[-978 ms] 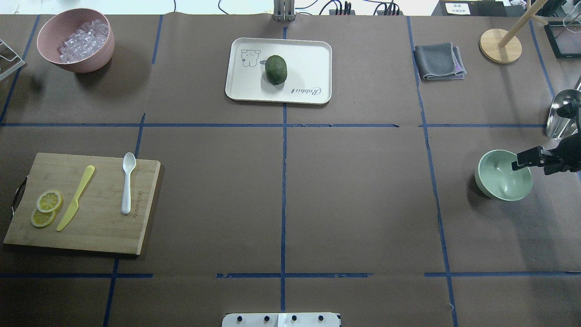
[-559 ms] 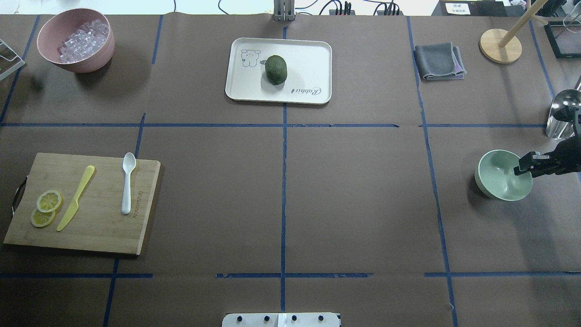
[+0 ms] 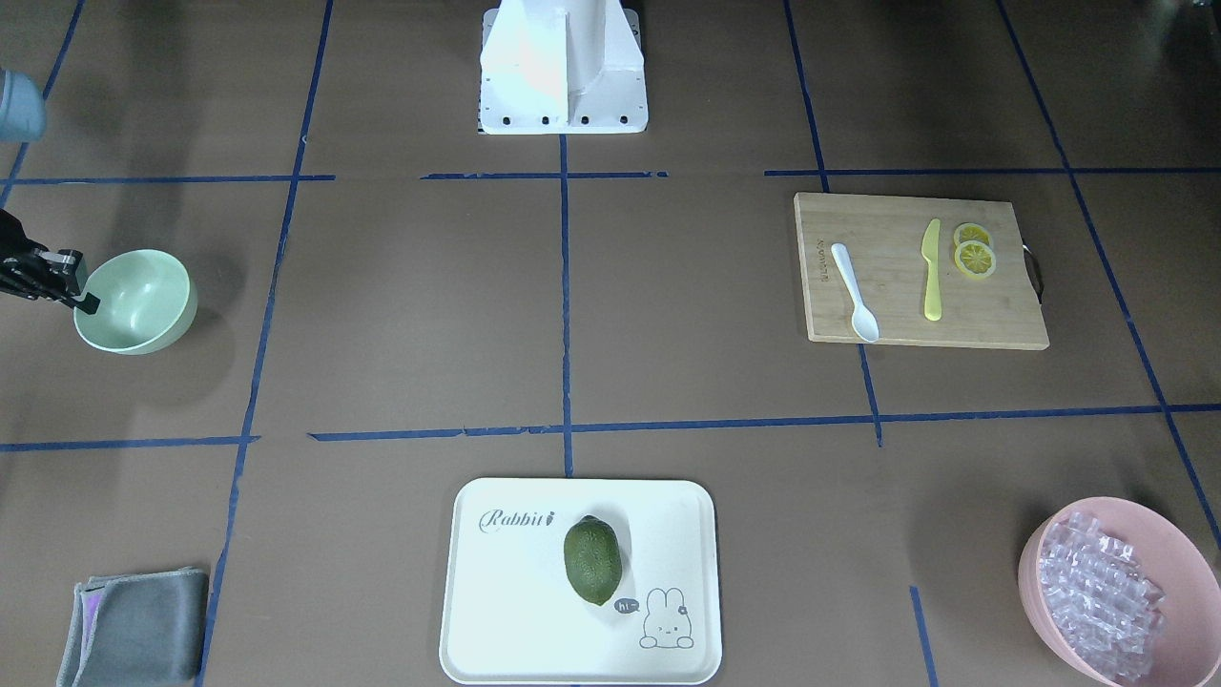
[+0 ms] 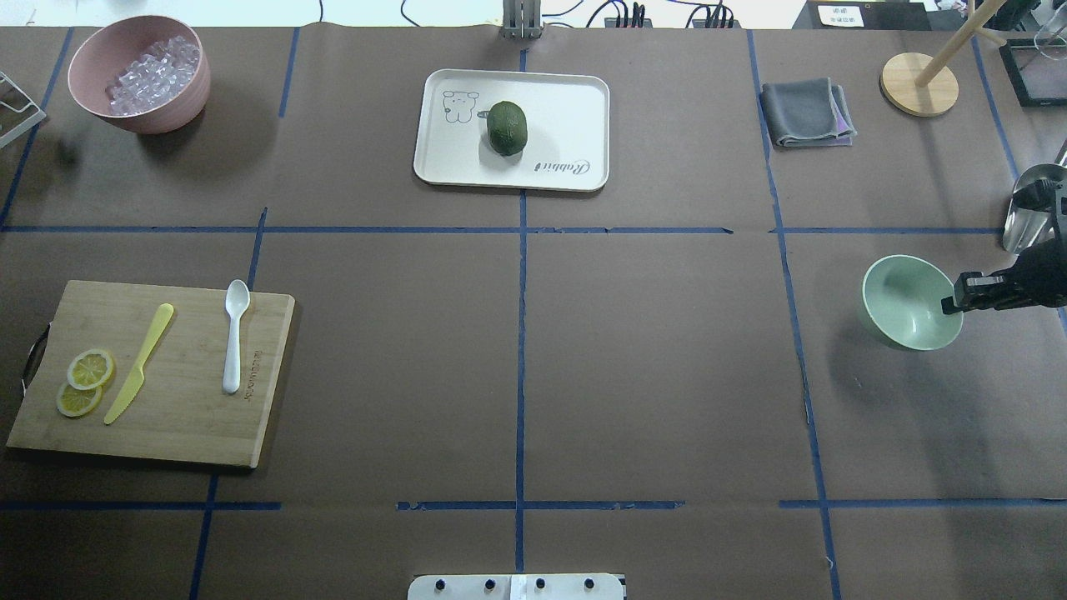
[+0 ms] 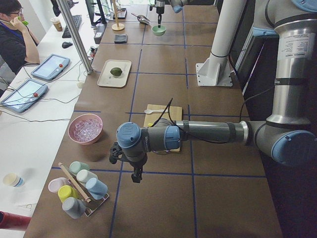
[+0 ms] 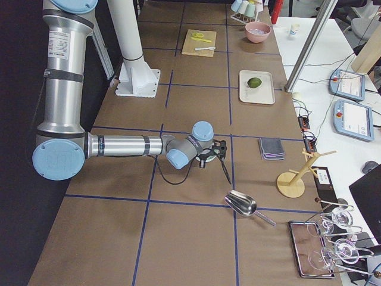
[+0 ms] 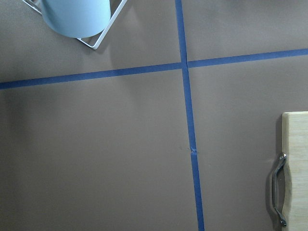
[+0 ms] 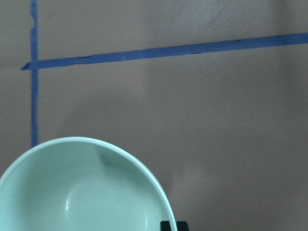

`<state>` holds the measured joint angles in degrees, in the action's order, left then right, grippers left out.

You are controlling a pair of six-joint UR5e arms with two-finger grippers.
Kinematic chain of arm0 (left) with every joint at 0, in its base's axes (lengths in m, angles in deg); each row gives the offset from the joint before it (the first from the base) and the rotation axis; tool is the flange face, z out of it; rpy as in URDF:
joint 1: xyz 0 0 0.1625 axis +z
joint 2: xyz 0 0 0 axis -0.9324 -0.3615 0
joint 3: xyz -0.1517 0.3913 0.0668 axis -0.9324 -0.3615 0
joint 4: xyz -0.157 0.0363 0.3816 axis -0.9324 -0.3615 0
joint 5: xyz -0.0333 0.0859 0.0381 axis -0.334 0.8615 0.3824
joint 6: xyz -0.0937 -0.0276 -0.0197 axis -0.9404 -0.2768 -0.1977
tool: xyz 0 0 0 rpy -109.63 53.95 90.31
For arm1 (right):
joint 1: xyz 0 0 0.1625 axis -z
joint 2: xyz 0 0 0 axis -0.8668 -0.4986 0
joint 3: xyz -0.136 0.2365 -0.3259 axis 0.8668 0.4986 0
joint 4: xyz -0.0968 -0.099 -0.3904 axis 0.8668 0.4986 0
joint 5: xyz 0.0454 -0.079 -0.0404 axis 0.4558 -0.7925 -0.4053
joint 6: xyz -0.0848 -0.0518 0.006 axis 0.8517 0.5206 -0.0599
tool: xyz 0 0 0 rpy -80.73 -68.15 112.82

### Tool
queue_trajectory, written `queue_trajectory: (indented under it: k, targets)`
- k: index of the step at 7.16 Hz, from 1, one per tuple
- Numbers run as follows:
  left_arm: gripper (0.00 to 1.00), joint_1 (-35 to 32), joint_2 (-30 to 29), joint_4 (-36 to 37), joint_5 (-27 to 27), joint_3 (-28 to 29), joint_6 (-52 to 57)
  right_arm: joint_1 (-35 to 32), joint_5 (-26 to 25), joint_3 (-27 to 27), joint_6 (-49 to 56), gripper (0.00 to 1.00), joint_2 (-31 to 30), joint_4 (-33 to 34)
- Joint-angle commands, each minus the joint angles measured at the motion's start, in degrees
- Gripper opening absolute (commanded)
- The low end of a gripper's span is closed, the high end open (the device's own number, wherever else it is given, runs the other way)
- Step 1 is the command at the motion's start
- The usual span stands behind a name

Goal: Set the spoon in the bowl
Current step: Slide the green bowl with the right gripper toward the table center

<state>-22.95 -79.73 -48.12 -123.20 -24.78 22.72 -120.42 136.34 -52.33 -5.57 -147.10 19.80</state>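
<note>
The white spoon [image 4: 234, 335] lies on the wooden cutting board [image 4: 183, 417] at the left, scoop pointing away from me; it also shows in the front view [image 3: 854, 292]. The mint-green bowl [image 4: 907, 302] is at the far right, tilted and raised off the paper. My right gripper [image 4: 953, 303] is shut on the bowl's right rim, seen also in the front view [image 3: 80, 292]. The right wrist view shows the bowl [image 8: 82, 192] right below the camera. My left gripper [image 5: 135, 174] hangs over the table's left end, far from the spoon; it is open.
A yellow knife [image 4: 140, 362] and lemon slices [image 4: 83, 383] share the board. A pink bowl of ice [image 4: 138, 73] is far left, a tray [image 4: 567, 108] with a green fruit [image 4: 507, 127] far centre. A grey cloth [image 4: 807, 113], wooden stand [image 4: 919, 83] and metal scoop [image 4: 1030, 208] are at the right.
My right gripper closed on the green bowl's rim and lifted it; the bowl now sits higher and a little further left and back. The spoon has not moved.
</note>
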Motion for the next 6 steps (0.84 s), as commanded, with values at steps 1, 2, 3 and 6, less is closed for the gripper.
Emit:
queue_trajectory:
  k: [1,2,3,6]
  targets:
    - [1.0,0.0,0.0,0.0,-0.1,0.0,0.0,0.5,1.2,-4.6,-7.3,0.0,3.7,0.2]
    - [1.0,0.0,0.0,0.0,-0.1,0.1,-0.1,3.4,0.7,-4.9,-10.9,0.0,6.3,0.4]
    - [1.0,0.0,0.0,-0.1,-0.1,0.2,-0.1,6.6,-0.4,-4.7,-12.7,0.0,10.6,1.5]
    - [1.0,0.0,0.0,-0.1,-0.1,0.3,-0.2,22.2,-14.4,-4.7,-26.7,0.01,28.1,14.5]
